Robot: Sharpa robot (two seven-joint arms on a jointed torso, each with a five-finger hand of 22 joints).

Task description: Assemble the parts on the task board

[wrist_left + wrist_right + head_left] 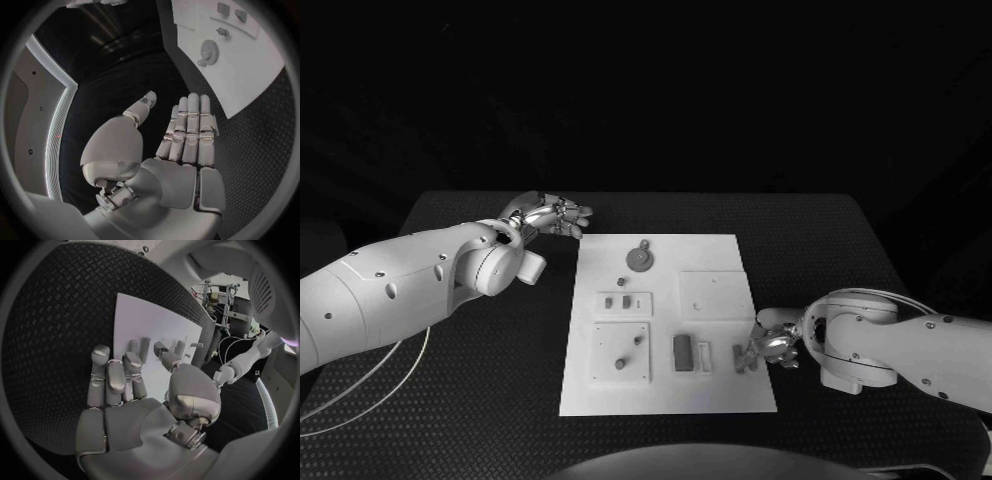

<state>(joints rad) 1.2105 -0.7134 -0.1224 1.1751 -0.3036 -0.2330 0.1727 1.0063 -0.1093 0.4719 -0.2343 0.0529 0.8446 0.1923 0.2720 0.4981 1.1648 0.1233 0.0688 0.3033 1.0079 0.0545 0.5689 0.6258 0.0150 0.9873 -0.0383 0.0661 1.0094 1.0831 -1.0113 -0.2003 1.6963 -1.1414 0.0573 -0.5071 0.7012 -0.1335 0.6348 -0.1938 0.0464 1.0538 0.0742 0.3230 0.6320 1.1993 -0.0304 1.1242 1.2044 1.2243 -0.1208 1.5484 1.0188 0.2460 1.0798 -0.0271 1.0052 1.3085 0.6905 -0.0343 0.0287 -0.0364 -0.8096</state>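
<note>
Black table (473,400): textured surface, bearing one white task board (668,395) at its middle, long side running away from the robot

Task board, near end: square raised plate (622,352) at the left with a small part on it; to its right a dark upright bar (682,352), then a pale narrow piece (705,357), then a further small part (741,358) close to the board's right edge

Right hand (773,342): at the board's right edge, level with the near row of parts; fingers reach over the edge toward the rightmost small part. In the right wrist view the hand (134,385) has its fingers extended side by side over the board, thumb apart from them, nothing visibly gripped; whether a fingertip touches a part cannot be told

Task board, middle: small rectangular plate (622,301) at the left with two little parts standing on it; a larger pale square plate (711,291) to its right

Task board, far end: round gear-like part (639,258) lying flat, a small peg just beyond it; also seen in the left wrist view (209,50)

Left hand (553,215): off the board, over bare table just beyond its far left corner; in the left wrist view (181,135) fingers straight and close together, thumb spread aside, holding nothing
</note>
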